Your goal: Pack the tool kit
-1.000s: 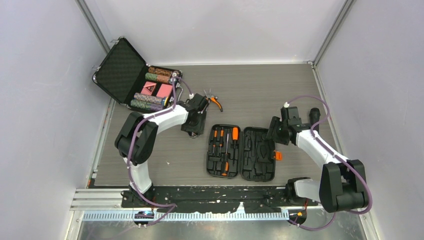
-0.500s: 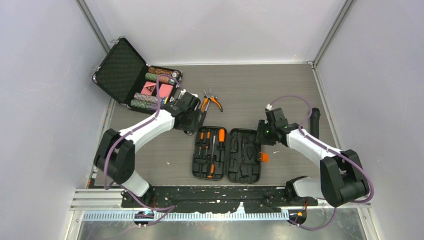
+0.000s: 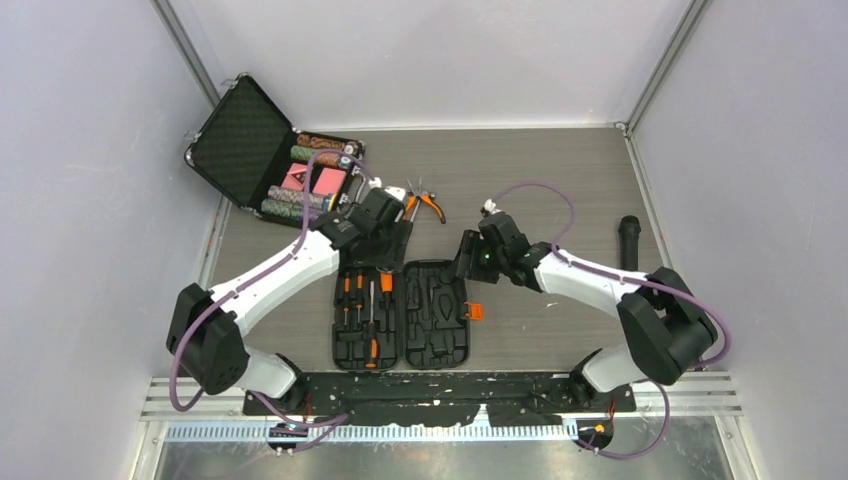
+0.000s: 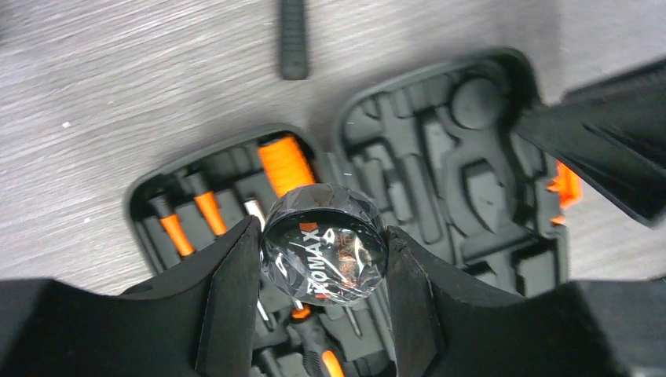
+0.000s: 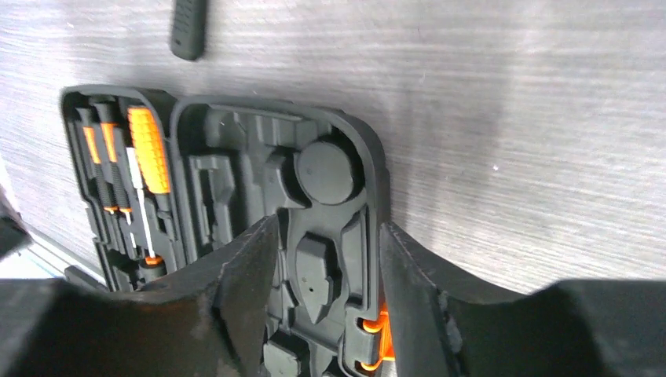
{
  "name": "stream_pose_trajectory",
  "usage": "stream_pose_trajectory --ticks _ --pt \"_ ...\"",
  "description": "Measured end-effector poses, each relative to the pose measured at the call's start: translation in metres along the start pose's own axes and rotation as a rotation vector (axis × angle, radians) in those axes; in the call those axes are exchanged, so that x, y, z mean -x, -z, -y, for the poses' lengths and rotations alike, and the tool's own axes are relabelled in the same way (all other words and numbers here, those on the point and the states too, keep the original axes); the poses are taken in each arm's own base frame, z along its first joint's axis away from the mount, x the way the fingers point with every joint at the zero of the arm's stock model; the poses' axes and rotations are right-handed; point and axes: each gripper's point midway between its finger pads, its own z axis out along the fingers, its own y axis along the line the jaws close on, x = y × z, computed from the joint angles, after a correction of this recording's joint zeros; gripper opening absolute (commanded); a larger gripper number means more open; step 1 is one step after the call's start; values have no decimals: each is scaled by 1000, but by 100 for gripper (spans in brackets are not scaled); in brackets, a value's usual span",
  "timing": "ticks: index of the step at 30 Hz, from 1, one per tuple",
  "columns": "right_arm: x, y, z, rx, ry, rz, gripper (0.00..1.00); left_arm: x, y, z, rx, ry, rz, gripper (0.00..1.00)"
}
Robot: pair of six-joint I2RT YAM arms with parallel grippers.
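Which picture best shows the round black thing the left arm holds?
Left wrist view: the roll sits centre, clamped in the left tool, lettering visible. The top view hides it; the right wrist view misses it.

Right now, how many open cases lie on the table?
2: the tool kit lies at the front middle, and the chip briefcase sits in the far left corner.

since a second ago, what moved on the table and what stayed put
The tool kit slid left, the right gripper moving with it at its latch side. The left arm's elbow swung out left; the left gripper holds a black roll. Pliers, chip case and black cylinder stayed.
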Motion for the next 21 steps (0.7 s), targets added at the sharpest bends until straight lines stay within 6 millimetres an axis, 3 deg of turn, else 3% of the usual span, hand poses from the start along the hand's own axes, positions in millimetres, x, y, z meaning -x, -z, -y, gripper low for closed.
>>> stream_pose_trajectory --ticks 5,10,15,21 --pt "37 30 -1 8 -10 149 67 12 10 49 -83 -86 26 52" --pt "68 83 41 -66 -60 384 71 29 -1 90 -119 -142 28 54" --pt "59 108 82 -159 -84 492 72 30 -28 111 -113 -177 -12 56" --pt "43 110 104 -214 -89 493 72 18 -62 125 -88 -213 -80 57"
